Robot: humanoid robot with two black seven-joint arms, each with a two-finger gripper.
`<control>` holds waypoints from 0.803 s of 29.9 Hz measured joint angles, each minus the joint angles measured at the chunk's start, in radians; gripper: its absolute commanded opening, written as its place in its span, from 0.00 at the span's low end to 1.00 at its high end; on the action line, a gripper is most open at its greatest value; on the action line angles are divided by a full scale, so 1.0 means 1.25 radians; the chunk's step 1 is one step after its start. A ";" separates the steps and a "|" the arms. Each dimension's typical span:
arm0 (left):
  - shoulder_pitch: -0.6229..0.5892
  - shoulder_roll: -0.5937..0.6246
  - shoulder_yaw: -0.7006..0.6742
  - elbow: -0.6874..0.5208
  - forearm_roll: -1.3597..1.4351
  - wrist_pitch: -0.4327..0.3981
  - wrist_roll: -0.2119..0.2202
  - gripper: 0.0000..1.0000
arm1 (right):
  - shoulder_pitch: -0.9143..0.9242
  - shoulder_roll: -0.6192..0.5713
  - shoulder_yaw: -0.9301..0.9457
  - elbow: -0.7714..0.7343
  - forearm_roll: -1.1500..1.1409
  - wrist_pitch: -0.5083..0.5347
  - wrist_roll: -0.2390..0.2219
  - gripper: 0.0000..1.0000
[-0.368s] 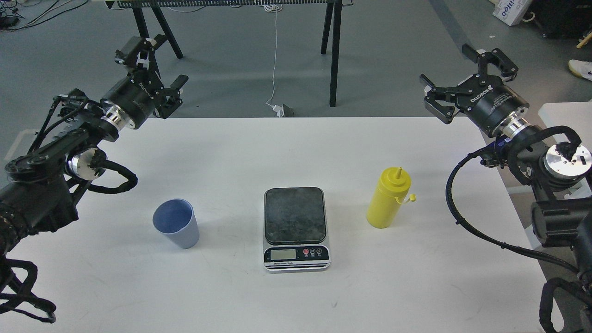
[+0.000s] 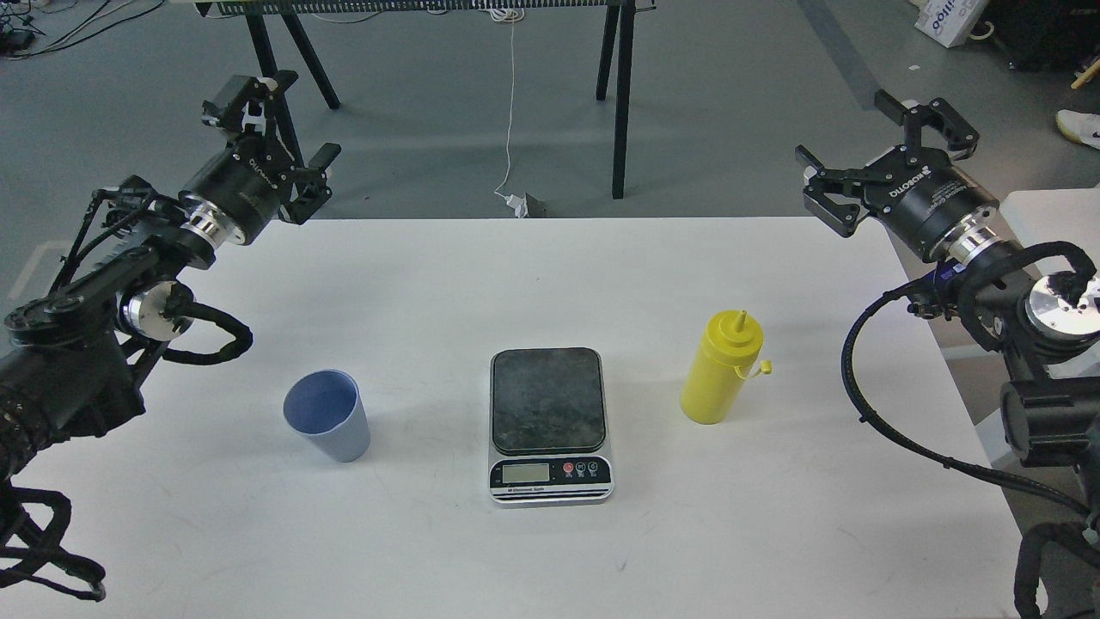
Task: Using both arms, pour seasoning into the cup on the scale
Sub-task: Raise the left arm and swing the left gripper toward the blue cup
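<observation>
Task at start: nothing gripped, nothing poured.

Digital kitchen scale nearest, mid-counter, between both sets of jaws, plate bare.

Blue-grey cup not yet on scale; upright, looks empty, well below left jaws.

Yellow squeeze bottle upright, cap off nozzle on tether, contents hidden; well below and left of right jaws.

Both jaws spread wide, empty, hanging past counter's far edge.

Left to do: cup onto scale, lift bottle, pour.

Robotics lab: grey floor, loose white cable, black bench legs, bare white table, cardboard box in corner.
</observation>
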 measured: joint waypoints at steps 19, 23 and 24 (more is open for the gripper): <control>-0.301 0.172 0.181 0.093 0.448 0.000 0.000 1.00 | -0.009 0.022 0.010 0.001 0.002 0.029 0.000 0.99; -0.443 0.185 0.320 0.032 0.787 0.000 0.000 1.00 | -0.008 0.022 0.012 0.002 0.007 0.061 0.000 0.99; -0.463 0.193 0.352 -0.001 0.875 0.000 0.000 1.00 | -0.008 0.022 0.014 0.002 0.008 0.064 0.000 0.99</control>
